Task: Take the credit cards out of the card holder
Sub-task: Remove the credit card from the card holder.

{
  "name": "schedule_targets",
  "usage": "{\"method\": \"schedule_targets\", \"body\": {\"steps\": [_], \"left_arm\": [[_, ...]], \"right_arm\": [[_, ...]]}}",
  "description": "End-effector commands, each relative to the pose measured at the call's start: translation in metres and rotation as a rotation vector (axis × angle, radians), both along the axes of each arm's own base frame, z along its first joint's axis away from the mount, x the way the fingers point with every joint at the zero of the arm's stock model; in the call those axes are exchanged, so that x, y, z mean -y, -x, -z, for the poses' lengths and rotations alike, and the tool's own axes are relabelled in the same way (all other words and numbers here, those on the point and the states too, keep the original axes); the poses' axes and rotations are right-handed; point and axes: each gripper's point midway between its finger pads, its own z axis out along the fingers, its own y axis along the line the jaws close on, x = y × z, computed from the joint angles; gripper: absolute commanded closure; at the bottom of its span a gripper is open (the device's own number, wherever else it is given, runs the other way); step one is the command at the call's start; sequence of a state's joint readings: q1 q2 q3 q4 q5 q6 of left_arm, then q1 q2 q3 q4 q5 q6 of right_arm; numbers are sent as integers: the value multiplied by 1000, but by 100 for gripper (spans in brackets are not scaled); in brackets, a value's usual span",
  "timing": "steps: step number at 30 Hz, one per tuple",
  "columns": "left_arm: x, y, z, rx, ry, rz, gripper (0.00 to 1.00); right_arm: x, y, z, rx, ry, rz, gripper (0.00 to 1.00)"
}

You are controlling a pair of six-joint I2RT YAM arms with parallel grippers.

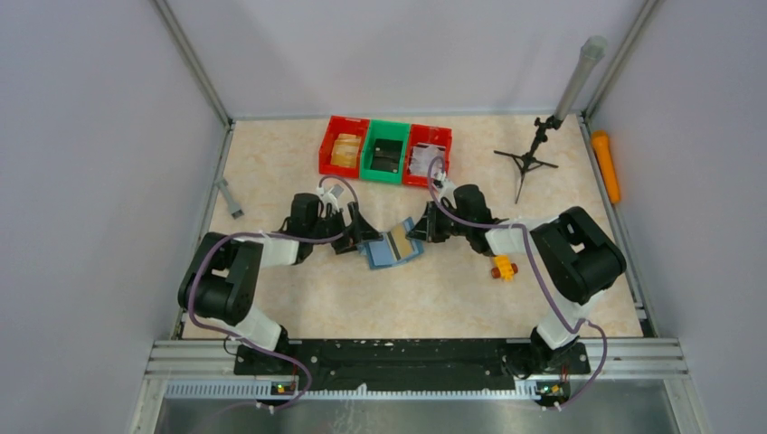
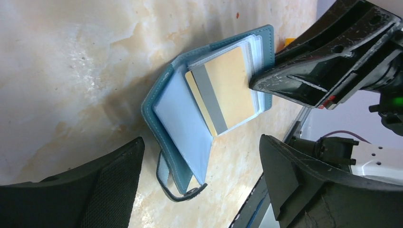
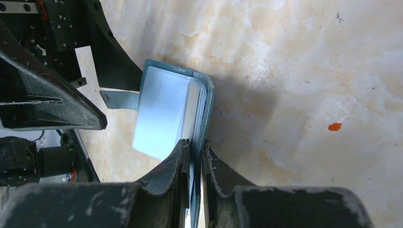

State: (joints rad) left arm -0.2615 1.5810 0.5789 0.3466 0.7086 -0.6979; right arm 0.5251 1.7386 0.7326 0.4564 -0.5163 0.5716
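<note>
The teal card holder (image 1: 394,247) lies unfolded on the table between both arms. In the left wrist view the card holder (image 2: 164,111) shows pale blue sleeves and a gold credit card (image 2: 230,88) with a grey stripe sticking out of its far half. My left gripper (image 2: 202,142) is open, its fingers either side of the holder's near half without touching it. My right gripper (image 3: 195,148) is shut on the edge of the card holder (image 3: 159,111), pinning that half. In the top view my left gripper (image 1: 359,237) and right gripper (image 1: 418,231) flank the holder.
Red bin (image 1: 344,145), green bin (image 1: 386,152) and a second red bin (image 1: 427,154) stand in a row at the back. A yellow-orange toy block (image 1: 504,268) lies by the right arm. A small tripod (image 1: 529,163) and an orange cylinder (image 1: 606,165) are at the back right.
</note>
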Motion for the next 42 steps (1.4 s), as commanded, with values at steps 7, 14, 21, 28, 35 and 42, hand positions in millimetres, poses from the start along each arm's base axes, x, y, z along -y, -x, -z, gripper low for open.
{"method": "schedule_targets", "body": {"steps": [7,14,21,28,35,42], "left_arm": [[6,-7,3,-12,3,67,22],[20,-3,10,-54,18,131,41],[19,-5,8,-40,8,127,83],[23,-2,-6,3,57,138,100],[29,2,-39,112,171,158,100],[26,3,-49,171,160,149,100]], "right_arm": [[1,-1,-1,18,-9,-3,100],[-1,1,-5,31,-30,-26,100],[-3,4,-8,40,-44,-44,66],[-10,11,-12,45,-87,-102,39],[-15,15,-12,36,-100,-132,50],[-16,16,-16,41,-109,-142,86]]}}
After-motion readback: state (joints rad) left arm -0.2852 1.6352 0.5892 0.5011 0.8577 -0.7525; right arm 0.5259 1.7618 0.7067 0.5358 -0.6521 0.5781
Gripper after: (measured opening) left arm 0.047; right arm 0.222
